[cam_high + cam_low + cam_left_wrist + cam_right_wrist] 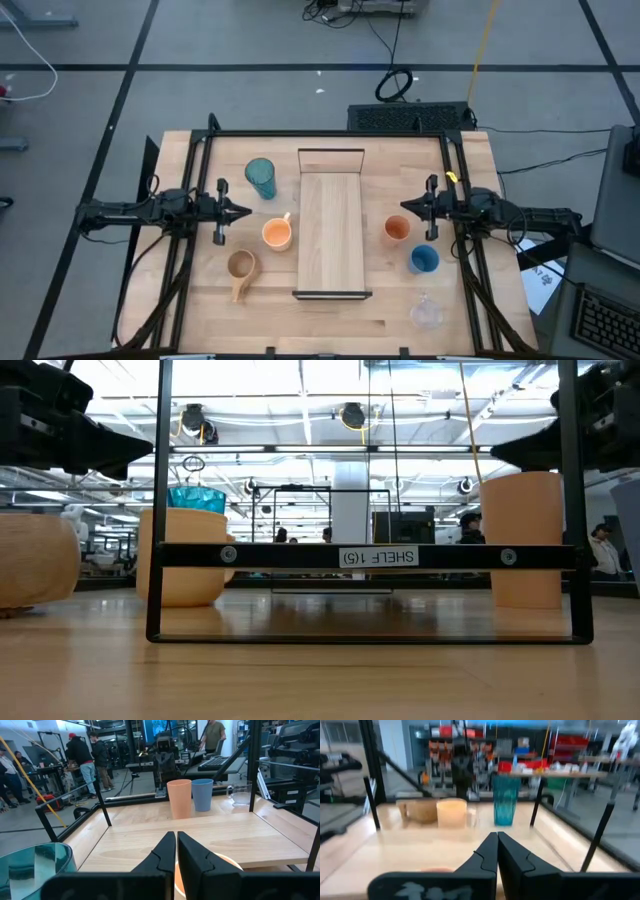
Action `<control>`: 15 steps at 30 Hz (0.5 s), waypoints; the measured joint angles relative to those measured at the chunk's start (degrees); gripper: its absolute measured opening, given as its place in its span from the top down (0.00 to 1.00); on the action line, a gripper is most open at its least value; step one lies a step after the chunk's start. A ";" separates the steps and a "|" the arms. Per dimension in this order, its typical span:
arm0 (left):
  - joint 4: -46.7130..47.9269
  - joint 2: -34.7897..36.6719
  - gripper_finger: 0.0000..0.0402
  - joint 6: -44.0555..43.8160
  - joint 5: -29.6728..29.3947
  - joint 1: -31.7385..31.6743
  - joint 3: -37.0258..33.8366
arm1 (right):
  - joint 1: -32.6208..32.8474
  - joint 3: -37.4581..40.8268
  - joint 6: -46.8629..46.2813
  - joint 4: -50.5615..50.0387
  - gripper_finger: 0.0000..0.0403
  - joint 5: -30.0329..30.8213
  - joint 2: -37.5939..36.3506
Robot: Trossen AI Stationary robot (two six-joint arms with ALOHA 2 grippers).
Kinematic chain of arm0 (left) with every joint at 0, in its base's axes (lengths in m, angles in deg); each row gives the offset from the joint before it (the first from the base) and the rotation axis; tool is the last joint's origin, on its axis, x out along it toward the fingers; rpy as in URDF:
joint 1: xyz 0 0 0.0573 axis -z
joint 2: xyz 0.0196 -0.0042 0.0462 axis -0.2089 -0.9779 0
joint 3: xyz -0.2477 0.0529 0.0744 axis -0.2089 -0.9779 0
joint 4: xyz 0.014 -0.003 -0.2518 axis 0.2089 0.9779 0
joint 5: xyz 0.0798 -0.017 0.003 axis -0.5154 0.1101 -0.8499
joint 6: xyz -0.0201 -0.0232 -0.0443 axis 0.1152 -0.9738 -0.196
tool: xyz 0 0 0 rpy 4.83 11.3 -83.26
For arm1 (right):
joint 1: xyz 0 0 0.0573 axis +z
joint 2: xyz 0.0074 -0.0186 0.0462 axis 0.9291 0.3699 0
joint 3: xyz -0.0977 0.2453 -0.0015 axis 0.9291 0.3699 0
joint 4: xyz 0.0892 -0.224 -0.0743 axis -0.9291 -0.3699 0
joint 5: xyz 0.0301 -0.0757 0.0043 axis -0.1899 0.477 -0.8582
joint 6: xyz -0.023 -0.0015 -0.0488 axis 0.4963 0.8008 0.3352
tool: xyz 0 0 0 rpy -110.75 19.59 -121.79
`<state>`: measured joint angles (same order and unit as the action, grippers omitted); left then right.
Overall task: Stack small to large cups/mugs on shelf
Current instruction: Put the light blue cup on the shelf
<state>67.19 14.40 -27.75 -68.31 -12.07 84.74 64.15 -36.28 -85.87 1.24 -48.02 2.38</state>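
The wooden table carries the empty shelf at centre; teal tumbler, orange mug, tan mug left; orange cup, blue cup, clear glass right.

Teal tumbler, orange mug with pale handle, tan mug, orange cup, blue cup, clear glass, light-wood shelf with dark end rails, black grippers

One label can be read: in the low view, a small white tag on the dark front rail of the shelf reads "SHELF 1 (5)", printed upside down. No other text is legible.
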 joint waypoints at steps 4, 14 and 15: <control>-0.01 0.00 0.95 0.00 0.00 0.00 0.01 | 0.00 -4.40 -0.94 -1.34 1.00 0.00 2.70; 0.01 0.00 0.95 0.00 0.02 0.00 0.01 | 0.00 -15.78 -1.11 -7.08 1.00 0.00 12.25; -0.01 0.00 0.95 0.00 0.00 0.00 0.01 | 0.00 -17.21 -1.09 -7.52 1.00 0.00 13.23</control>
<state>67.19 14.40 -27.75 -68.31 -12.07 84.75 64.15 -53.50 -86.96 -6.28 -48.02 15.60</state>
